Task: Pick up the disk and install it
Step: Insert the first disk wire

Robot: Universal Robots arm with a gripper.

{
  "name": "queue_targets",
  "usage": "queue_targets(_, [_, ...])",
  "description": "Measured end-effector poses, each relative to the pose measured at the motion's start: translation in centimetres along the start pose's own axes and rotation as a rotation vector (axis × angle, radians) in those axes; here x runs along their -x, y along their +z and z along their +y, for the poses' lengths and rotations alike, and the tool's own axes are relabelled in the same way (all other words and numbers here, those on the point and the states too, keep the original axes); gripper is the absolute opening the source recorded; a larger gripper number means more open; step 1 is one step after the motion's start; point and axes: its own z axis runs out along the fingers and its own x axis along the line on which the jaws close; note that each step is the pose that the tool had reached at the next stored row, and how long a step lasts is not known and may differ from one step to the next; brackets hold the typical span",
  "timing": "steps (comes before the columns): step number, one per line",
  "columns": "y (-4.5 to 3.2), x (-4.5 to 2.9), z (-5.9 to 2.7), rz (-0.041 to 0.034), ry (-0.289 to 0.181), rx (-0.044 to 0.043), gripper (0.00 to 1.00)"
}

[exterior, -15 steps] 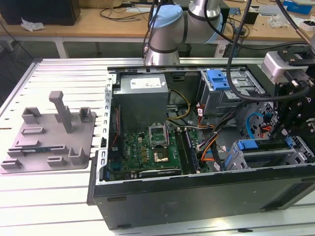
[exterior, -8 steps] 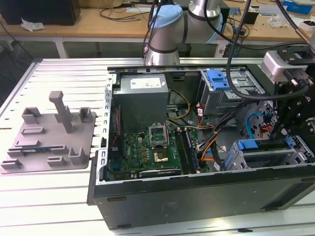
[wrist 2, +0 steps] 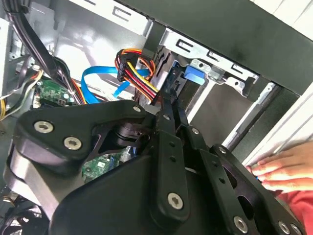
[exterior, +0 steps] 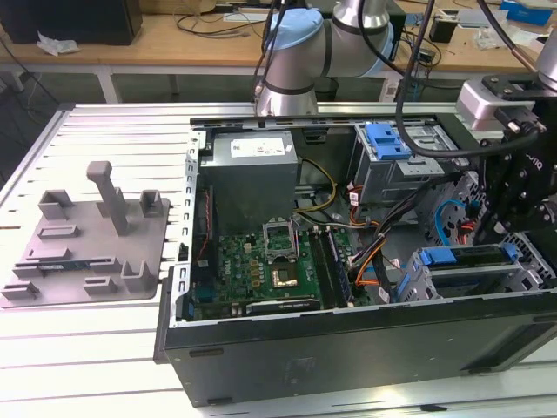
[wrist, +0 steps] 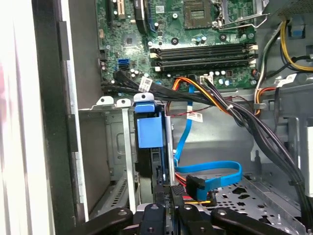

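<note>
- The disk (exterior: 466, 256) sits at the lower right of the exterior view, standing on edge in its blue frame inside the grey drive cage (exterior: 407, 287) of the open computer case (exterior: 348, 340), which rests on the slatted surface (exterior: 87, 357).
- The gripper (exterior: 492, 237) hangs directly over that cage. In the second wrist view, its fingers (wrist 2: 165, 115) look drawn close together, pinching the disk's thin upper edge.
- In the first wrist view, the disk's blue tab (wrist: 148, 131) lines up with the cage rails in the centre of the frame.
- To seat it well, I judge the push should run straight along the rails, with no twist.
- The loose blue cable (wrist: 215, 171) and the red-and-yellow bundle (wrist 2: 134, 68) lie just beside the slot and could snag.
- A person's hand (wrist 2: 283, 169) rests by the case edge at the lower right of the second wrist view, so slow travel seems wise.
</note>
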Motion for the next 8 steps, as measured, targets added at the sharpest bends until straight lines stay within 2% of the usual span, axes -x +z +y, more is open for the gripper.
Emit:
queue_targets(1, [0.00,0.05,-0.06,0.0129,0.000,0.0049,0.16])
queue_targets(2, [-0.01,0.08,-0.08,0.0174,0.000,0.0056,0.16])
queue_targets(4, [0.00,0.11,-0.09,0.0221,0.000,0.0057,0.16])
queue_targets(8, [-0.01,0.11,-0.09,0.0234,0.000,0.0056,0.16])
